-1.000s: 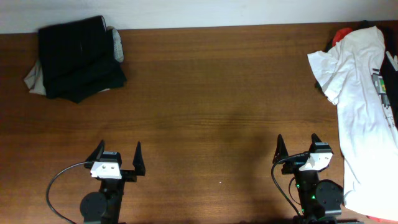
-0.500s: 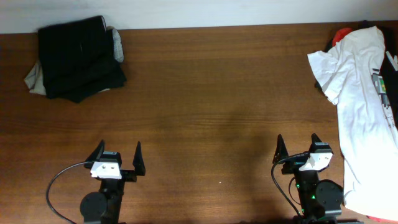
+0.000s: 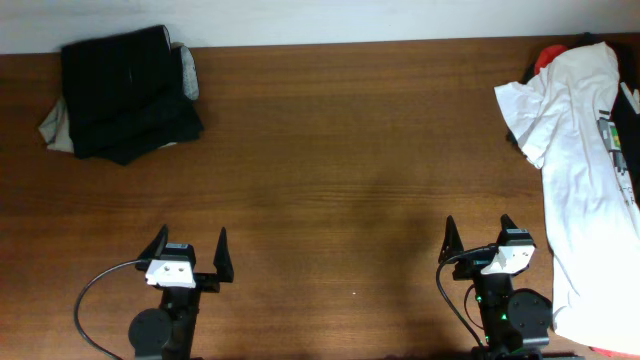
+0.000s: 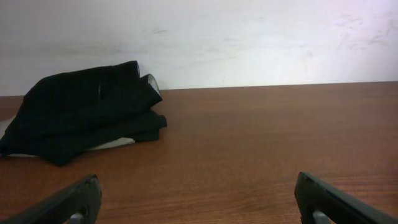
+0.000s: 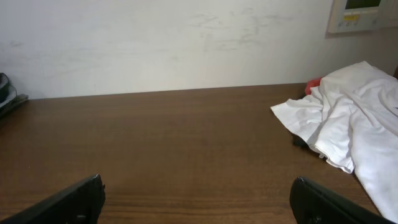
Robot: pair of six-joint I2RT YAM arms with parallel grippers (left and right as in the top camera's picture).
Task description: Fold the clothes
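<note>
The black garment lies folded at the table's far left corner, on top of a beige folded garment. It also shows in the left wrist view, at the far left by the wall. My left gripper is open and empty near the front edge, far from the black garment. My right gripper is open and empty near the front edge at the right. In both wrist views the fingers stand wide apart over bare wood.
A white T-shirt with a small print lies spread along the right edge, also in the right wrist view. Something red and dark cloth peek out under it. The brown table ends at a white wall.
</note>
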